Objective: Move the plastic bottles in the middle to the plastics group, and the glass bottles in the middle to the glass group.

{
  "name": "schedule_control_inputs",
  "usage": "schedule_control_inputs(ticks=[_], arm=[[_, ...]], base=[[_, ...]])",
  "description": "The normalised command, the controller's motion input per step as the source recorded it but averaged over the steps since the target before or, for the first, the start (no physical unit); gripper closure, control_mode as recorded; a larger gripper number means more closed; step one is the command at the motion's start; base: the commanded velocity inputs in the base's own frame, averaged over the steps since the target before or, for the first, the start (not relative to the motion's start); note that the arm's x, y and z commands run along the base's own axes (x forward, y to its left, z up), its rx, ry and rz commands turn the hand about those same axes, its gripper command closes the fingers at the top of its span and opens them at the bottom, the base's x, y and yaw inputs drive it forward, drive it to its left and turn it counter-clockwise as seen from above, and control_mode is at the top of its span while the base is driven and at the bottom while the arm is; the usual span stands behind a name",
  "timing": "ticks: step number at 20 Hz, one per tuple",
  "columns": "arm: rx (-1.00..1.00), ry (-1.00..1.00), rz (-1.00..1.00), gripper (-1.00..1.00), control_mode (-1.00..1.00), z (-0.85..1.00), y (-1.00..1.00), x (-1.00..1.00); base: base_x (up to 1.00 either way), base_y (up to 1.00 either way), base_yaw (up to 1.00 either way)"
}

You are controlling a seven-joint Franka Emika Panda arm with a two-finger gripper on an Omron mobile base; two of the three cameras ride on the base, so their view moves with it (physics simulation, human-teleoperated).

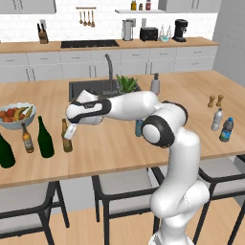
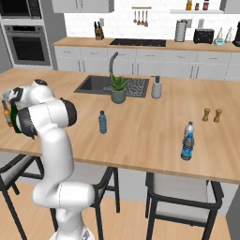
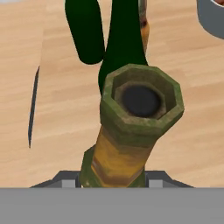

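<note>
My gripper (image 1: 70, 134) is shut on the neck of the short amber beer bottle (image 1: 66, 141), which is at the left of the island counter. In the hand view its open mouth (image 3: 140, 100) fills the middle, and my gripper (image 3: 113, 181) clamps the bottle below it. The tall green wine bottle (image 1: 45, 139) stands just left of it. Farther left is the glass group: a small brown beer bottle (image 1: 27, 139) and a wide dark green bottle (image 1: 5, 153). The slim blue plastic bottle (image 2: 102, 122) stands mid-counter. The plastics group (image 1: 222, 125) is at the right end.
A bowl of fruit (image 1: 16, 115) sits behind the glass bottles. A sink (image 2: 101, 84), a potted plant (image 2: 118, 89) and a soap dispenser (image 2: 156, 88) are at mid-counter. Two pepper mills (image 1: 215, 101) stand near the plastics group. Stools (image 1: 122, 189) line the near edge.
</note>
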Motion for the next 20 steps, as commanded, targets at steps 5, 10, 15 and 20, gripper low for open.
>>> schedule_control_inputs(ticks=[5, 10, 15, 20], arm=[[0.00, -0.04, 0.05, 1.00, -1.00, 0.00, 0.01, 0.38], [0.00, -0.01, 0.10, 1.00, -1.00, -0.05, 0.11, 0.31], [0.00, -0.05, 0.16, 1.00, -1.00, -0.41, 0.18, 0.01], [0.00, -0.05, 0.11, 1.00, -1.00, -0.23, 0.05, 0.05]], base=[[0.00, 0.00, 0.00], [0.00, 0.00, 0.00], [0.00, 0.00, 0.00], [0.00, 0.00, 0.00]])
